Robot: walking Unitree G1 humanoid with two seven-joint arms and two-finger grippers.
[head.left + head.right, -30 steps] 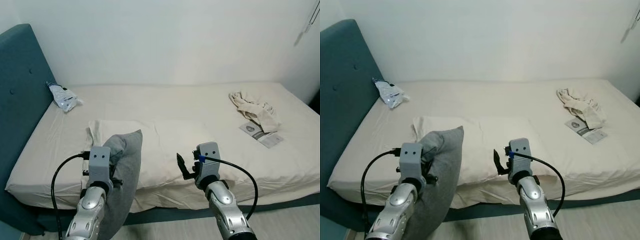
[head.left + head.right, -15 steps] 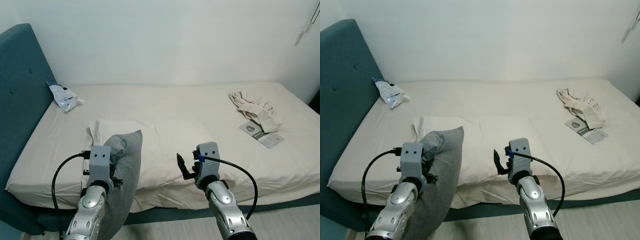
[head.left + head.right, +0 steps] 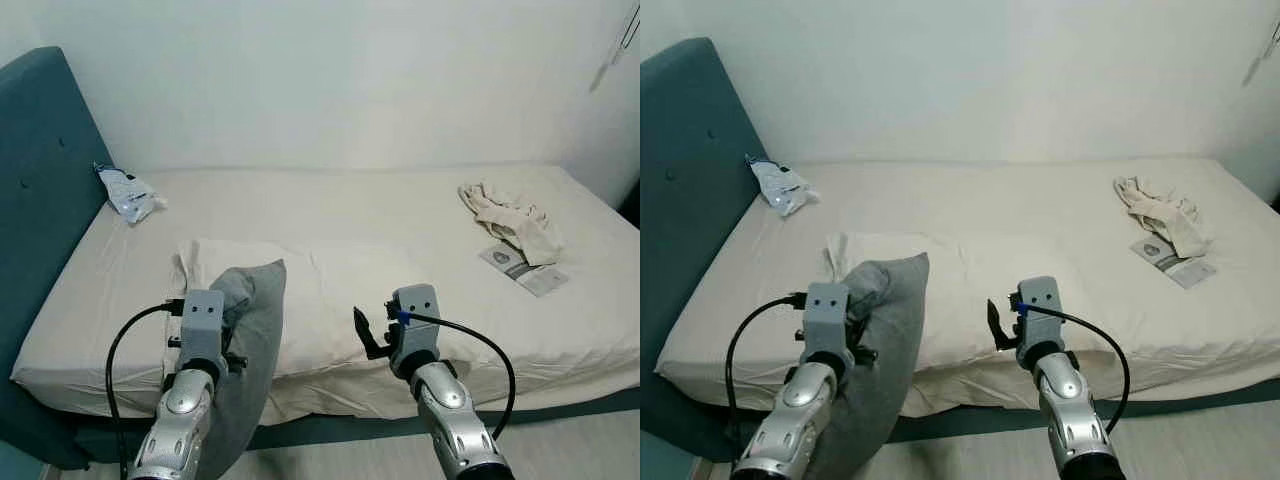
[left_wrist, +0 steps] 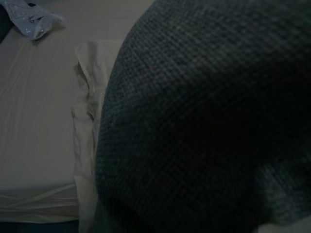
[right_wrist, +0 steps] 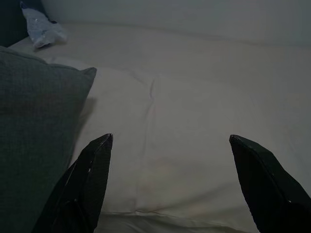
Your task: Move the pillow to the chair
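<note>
Nothing has moved. The left pincer (image 3: 228,318) is keeping the grey pillow (image 3: 245,360) clamped, hanging off the bed's (image 3: 330,215) front edge for carrying; the right pincer (image 5: 170,189) is waiting spread apart.

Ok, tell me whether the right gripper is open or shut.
Open. The right gripper has its two black fingers spread wide apart above the cream pillow, holding nothing.

A pillow (image 3: 250,340) hangs at the left claw (image 3: 215,320), left of the right claw (image 5: 170,184); beyond both lies a bed (image 3: 330,205), with clothes (image 3: 510,220) far right, a packet (image 3: 125,192) far left.
</note>
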